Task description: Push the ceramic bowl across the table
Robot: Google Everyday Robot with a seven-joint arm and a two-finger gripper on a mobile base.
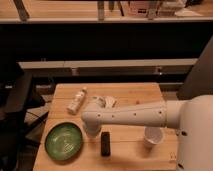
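The green ceramic bowl [64,141] sits at the front left corner of the light-wood table [131,152]. My white arm reaches in from the right, across the middle of the table. My gripper [92,131] hangs down from the arm's end, just to the right of the bowl's rim and close above the tabletop. The arm's rounded end hides most of it. I cannot tell whether it touches the bowl.
A white bottle [76,101] lies at the back left, with a crumpled white packet [108,102] beside it. A black oblong object [105,143] lies right of the gripper. A small white cup [153,136] stands at the front right. A dark chair [20,102] is left of the table.
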